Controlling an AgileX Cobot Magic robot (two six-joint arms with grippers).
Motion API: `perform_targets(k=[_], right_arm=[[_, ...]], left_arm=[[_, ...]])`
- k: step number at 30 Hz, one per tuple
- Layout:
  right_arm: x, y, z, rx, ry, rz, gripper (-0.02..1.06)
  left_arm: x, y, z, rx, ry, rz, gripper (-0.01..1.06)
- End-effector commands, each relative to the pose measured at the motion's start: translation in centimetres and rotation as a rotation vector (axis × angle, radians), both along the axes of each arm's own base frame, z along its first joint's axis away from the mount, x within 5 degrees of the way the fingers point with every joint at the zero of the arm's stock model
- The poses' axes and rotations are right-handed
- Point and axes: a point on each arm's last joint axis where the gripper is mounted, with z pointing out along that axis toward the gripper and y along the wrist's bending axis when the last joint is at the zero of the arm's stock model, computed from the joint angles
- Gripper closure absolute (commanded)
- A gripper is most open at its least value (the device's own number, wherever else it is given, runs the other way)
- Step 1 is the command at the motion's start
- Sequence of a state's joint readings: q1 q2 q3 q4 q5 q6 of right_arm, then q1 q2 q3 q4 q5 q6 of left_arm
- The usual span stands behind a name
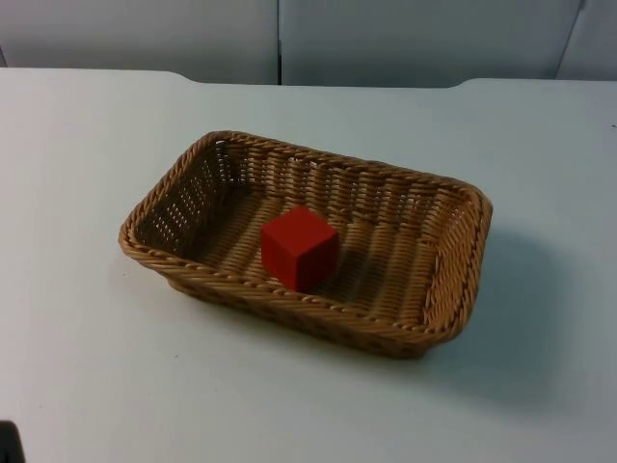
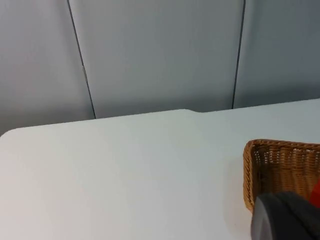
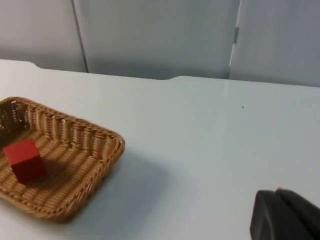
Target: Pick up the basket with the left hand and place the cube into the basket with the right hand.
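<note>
From my station I see both arms pulled back from the work area. The left gripper (image 2: 285, 217) shows one black fingertip near a corner of the basket (image 2: 280, 167), apart from it and not holding it. The right gripper (image 3: 285, 215) also shows one dark fingertip, well apart from the basket (image 3: 60, 165), over bare table (image 3: 210, 150). For both grippers I cannot tell the state — the second finger is hidden.

In the top view the basket (image 1: 308, 241) is a brown woven rectangular one. It stands flat on the white table (image 1: 96, 386), turned at an angle to the table edge, and nothing grips its rim. The cube (image 1: 300, 248) is red and sits inside the basket, on its woven floor, about in the middle and free of the walls. The right wrist view shows the cube (image 3: 24, 160) in the same place — resting on the bottom. The grey partition wall (image 1: 405, 39) stands behind the table.
</note>
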State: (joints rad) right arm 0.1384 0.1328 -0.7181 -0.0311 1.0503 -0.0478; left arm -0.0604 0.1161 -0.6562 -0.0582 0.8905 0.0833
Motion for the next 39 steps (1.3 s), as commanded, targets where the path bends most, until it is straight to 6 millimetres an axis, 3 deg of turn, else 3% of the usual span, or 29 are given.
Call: perform_targets(k=[1,4,8,17,32,39], right_arm=[[-0.7,0.1,-1.7,-0.015,0.016,0.035,1.05],[-1.0,0.4,-4.0,-0.003,0.04,0.058,1.05],[-0.4,0.6,-5.9,-0.009,0.128,0.082,1.05],[0.0,0.7,-6.0,0.003,0.107,0.072,1.05],[0.0,0.8,-6.0,0.033,0.108,0.041,1.05],[0.1,0.9,-6.0,0.042,0.105,-0.125,1.05]], left_arm=[[-0.5,0.1,-1.5,-0.006,0.022,0.009,1.05],[-1.0,0.1,-4.0,-0.001,0.096,0.006,1.05],[-1.3,0.1,-4.7,0.003,0.177,0.0,1.05],[-0.8,0.5,-5.7,0.011,0.216,0.047,1.05],[-0.9,0.7,-5.6,-0.008,0.217,0.081,1.05],[-0.9,0.7,-5.6,-0.008,0.217,0.081,1.05]])
